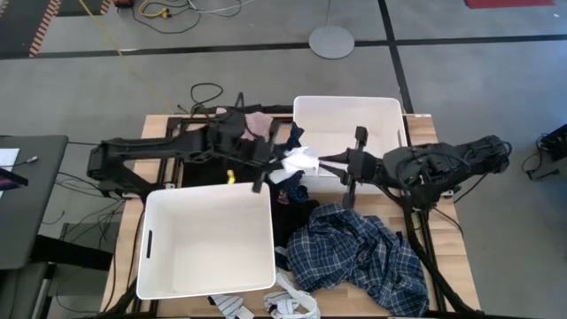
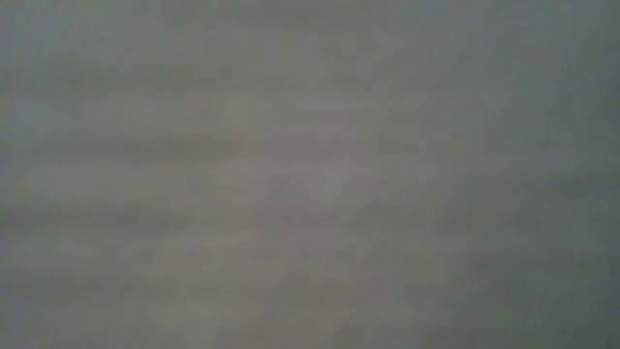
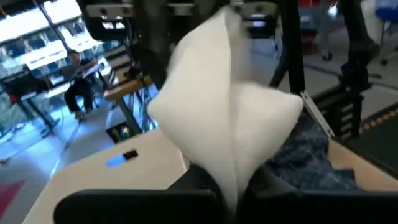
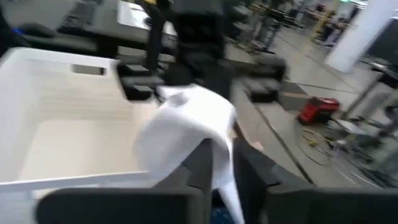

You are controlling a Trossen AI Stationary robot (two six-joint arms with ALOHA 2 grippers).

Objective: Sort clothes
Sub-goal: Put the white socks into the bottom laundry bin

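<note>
Seen from above, a wooden tabletop point(image 1: 443, 230) carries two white bins and a scatter of clothes. Both dark arms reach in toward the middle, where a small white cloth point(image 1: 299, 162) hangs stretched between them above the pile.

The left gripper point(image 1: 276, 166) has its jaws closed on one edge of the white cloth; its wrist camera shows the fabric point(image 3: 230, 118) rising in a soft fold from between the jaws. The right gripper point(image 1: 330, 165) meets the cloth from the opposite side. Its wrist camera shows the fabric point(image 4: 186, 130) draped down between its two fingers point(image 4: 199, 165), which stand narrowly apart on either side of it.

One white bin point(image 1: 208, 241) sits at the near left of the tabletop, the other white bin point(image 1: 347, 128) at the far right. A blue-white plaid shirt point(image 1: 363, 252) lies crumpled at the near right. A black garment point(image 1: 288, 213) lies between the shirt and the near bin. A pink garment point(image 1: 259, 124) lies beside the far bin. Striped socks point(image 1: 288, 306) lie at the near edge.

The low camera shows only a grey blur.
</note>
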